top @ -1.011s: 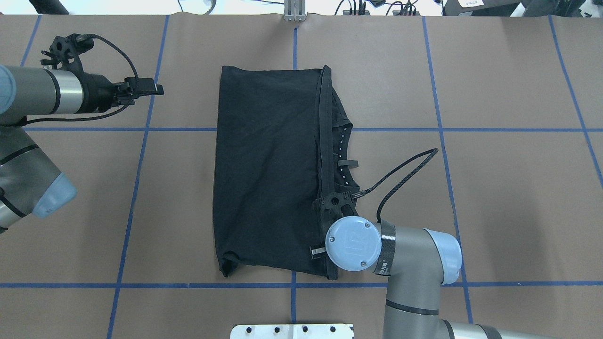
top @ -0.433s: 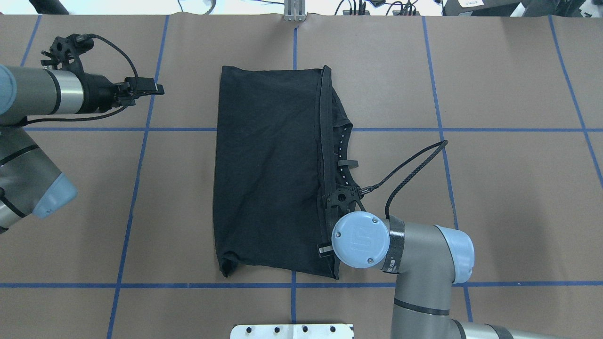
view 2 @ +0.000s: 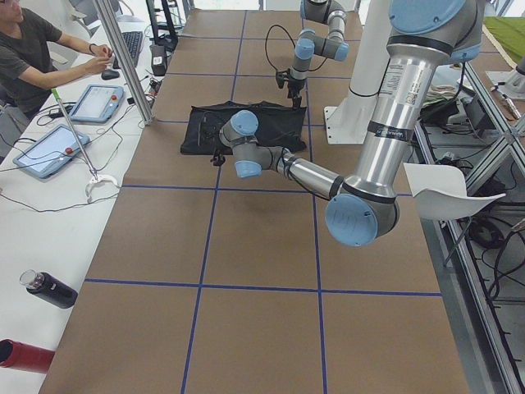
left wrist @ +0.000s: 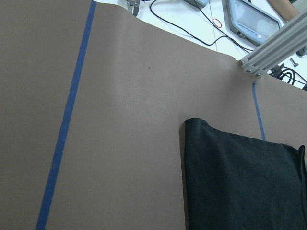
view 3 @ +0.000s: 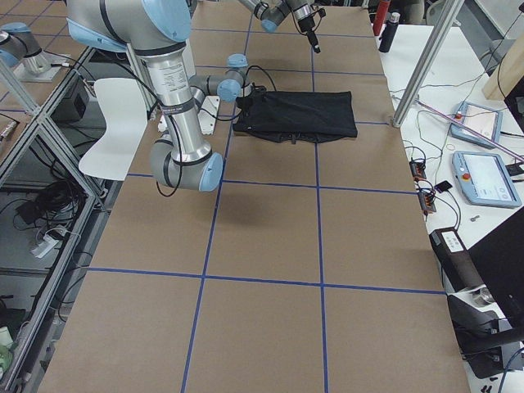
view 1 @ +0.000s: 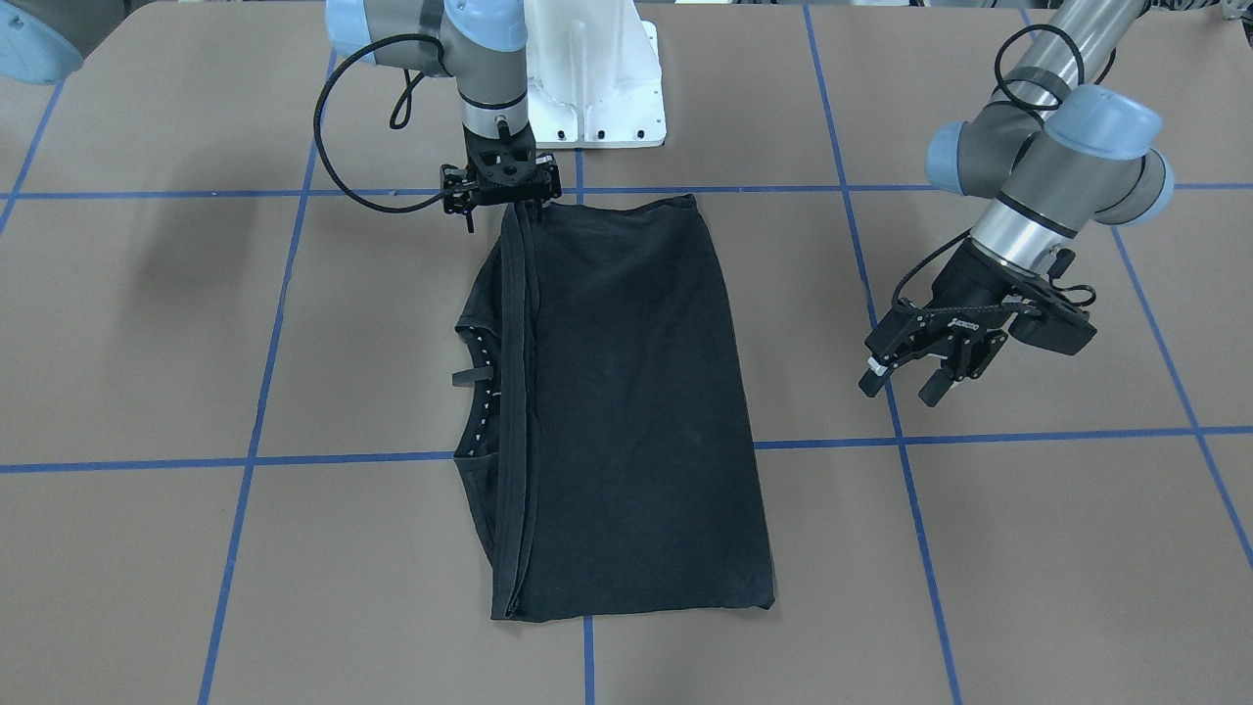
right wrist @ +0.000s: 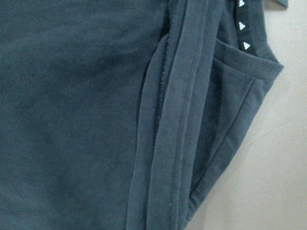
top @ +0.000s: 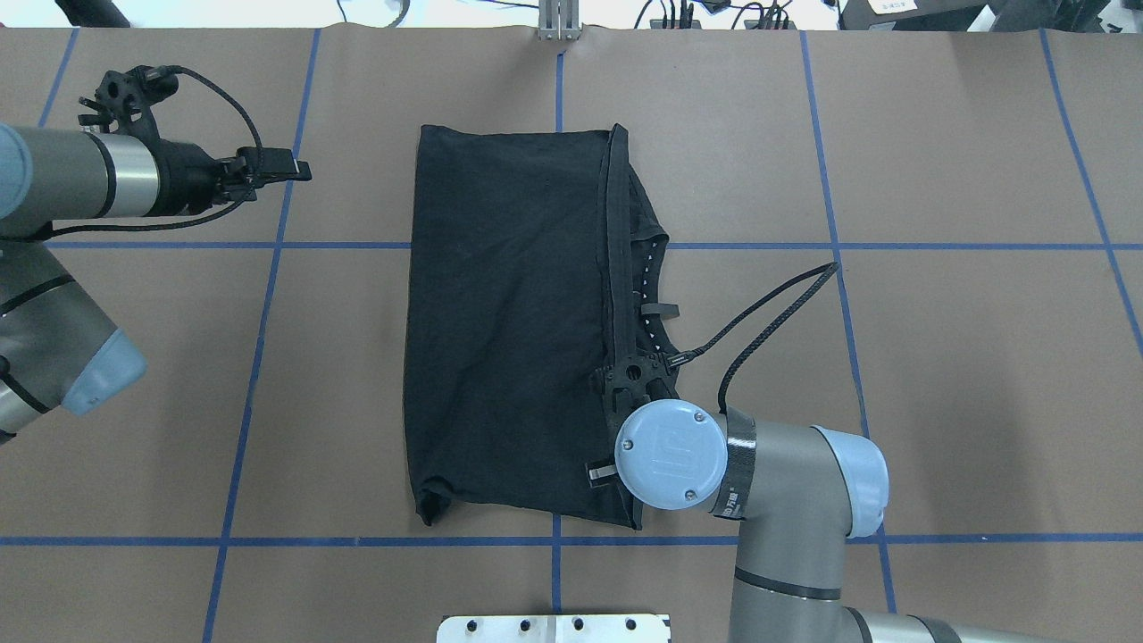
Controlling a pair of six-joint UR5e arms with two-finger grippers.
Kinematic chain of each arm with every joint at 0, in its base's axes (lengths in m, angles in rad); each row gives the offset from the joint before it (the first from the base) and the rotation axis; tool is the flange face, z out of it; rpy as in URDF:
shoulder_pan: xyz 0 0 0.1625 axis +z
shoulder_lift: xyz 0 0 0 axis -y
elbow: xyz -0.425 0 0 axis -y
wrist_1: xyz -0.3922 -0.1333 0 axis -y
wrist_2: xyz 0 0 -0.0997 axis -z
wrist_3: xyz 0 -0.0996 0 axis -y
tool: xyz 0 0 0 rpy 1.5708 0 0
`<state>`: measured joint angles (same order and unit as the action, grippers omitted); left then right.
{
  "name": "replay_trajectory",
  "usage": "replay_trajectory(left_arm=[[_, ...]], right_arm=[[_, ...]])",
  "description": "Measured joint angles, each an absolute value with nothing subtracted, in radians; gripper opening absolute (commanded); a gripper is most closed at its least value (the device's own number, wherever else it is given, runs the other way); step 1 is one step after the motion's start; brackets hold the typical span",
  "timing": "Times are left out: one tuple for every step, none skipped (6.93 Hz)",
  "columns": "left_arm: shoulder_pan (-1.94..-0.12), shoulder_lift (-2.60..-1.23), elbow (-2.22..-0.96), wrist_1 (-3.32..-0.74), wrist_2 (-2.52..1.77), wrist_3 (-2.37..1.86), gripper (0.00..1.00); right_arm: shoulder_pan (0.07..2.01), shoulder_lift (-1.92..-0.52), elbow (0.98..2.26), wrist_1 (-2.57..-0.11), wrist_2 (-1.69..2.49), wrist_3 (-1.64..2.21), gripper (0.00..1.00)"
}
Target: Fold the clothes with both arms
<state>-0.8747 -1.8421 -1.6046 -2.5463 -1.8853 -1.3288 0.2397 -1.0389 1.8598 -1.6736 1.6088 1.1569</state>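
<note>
A brown worktop [top: 938,357] ruled into squares by blue tape [top: 348,246] fills the views. The white base [view 1: 592,78] stands at the robot's edge, and in the left side view an operator [view 2: 37,49] sits at a bench alongside. The shirt [top: 509,330] lies flat at the middle of the worktop, folded lengthwise into a long black rectangle. It runs from near the base toward the far edge and crosses one tape line, with its upper face plain black. Along its side toward the robot's right runs a doubled strip of hem [top: 610,268]. Past that strip the collar [top: 645,259] bulges out onto the bare worktop, its inner band dotted with small white marks [right wrist: 242,26]. The right arm [top: 786,500] reaches in from the robot's right with its wrist turned straight down over the shirt's corner nearest the base, on the hem side. The right pincer [view 1: 509,204] sits at that corner, right at the cloth. The wrist hides most of it from above, but from the front I can tell that it is open and has no hold of the cloth. Its wrist camera shows the hem strip and collar at close range, between the shirt's plain face and bare worktop. A black cable [top: 777,313] loops out from this wrist over the worktop. The left arm [top: 80,174] is held off to the robot's left, well apart from the shirt. The left pincer [view 1: 901,385] hangs above bare worktop with its fingers spread and nothing between them. Its wrist camera shows a far corner of the shirt [left wrist: 240,187] and two tape lines.
</note>
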Motion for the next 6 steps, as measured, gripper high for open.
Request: replay_trajectory(left_arm=[[-0.874, -1.842, -1.605, -2.546, -1.885, -1.33, 1.0], [-0.874, -1.843, -1.606, -2.545, -1.885, -1.33, 1.0], [-0.873, -1.844, -1.606, -2.545, -1.885, -1.33, 1.0], [-0.873, -1.846, -1.606, -2.546, -1.885, -1.33, 1.0], [-0.873, -1.846, -1.606, -2.545, -1.885, -1.33, 1.0], [-0.873, -1.847, -1.606, -2.545, -1.886, -1.33, 1.0]], right_arm=[[0.226, -1.039, 1.856, -1.674, 1.604, 1.158, 1.0], [0.214, -1.041, 1.851, -1.675, 1.601, 1.158, 1.0], [0.209, -1.045, 1.845, -1.675, 1.602, 1.158, 1.0], [0.207, -1.048, 1.842, -1.677, 1.605, 1.157, 1.0], [0.206, -1.051, 1.842, -1.679, 1.609, 1.157, 1.0], [0.209, -1.053, 1.842, -1.68, 1.612, 1.156, 1.0]])
